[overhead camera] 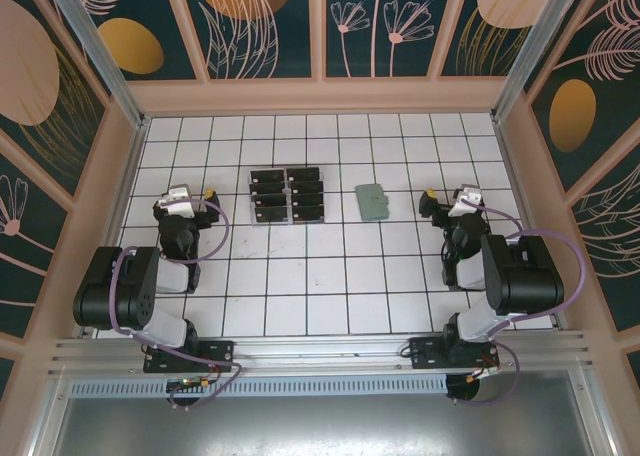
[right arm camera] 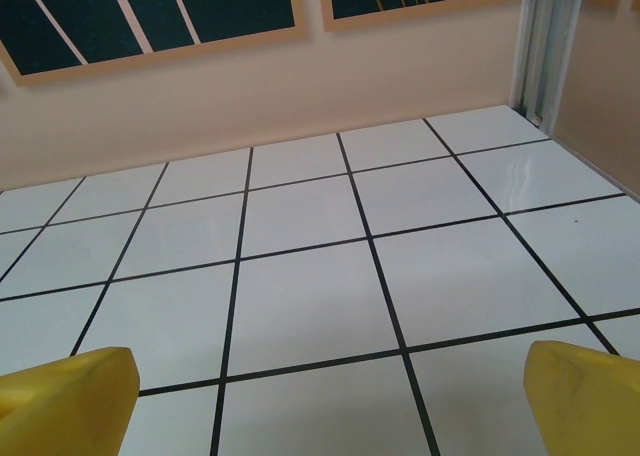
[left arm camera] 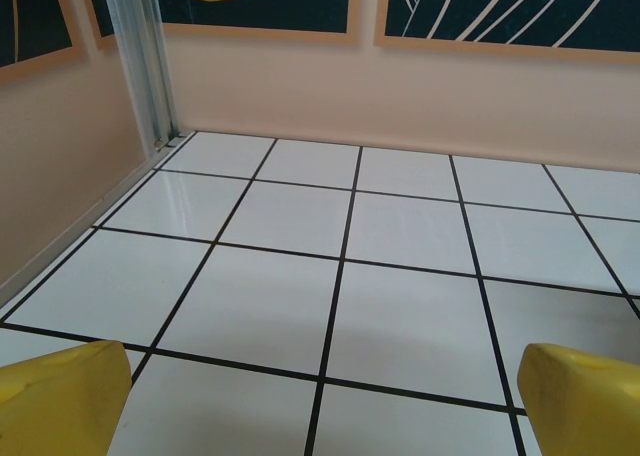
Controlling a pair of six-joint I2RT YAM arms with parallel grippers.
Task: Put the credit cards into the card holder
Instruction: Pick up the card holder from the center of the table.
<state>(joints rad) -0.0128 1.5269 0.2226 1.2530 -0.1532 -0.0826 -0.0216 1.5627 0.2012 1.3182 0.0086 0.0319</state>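
Several black credit cards sit in two side-by-side columns on the white tiled floor, left of centre at the back. About one tile to their right lies the grey-green card holder, flat and alone. My left gripper rests left of the cards, open, pointing at the back wall. In the left wrist view its yellow fingertips stand far apart over bare tiles. My right gripper sits right of the card holder, also open. Its yellow fingertips frame bare floor with nothing between them.
Peach walls with dark floral panels close the floor on three sides. Aluminium posts stand in the back corners. Both arm bases are bolted to the rail at the near edge. Bare tiles lie between the arms.
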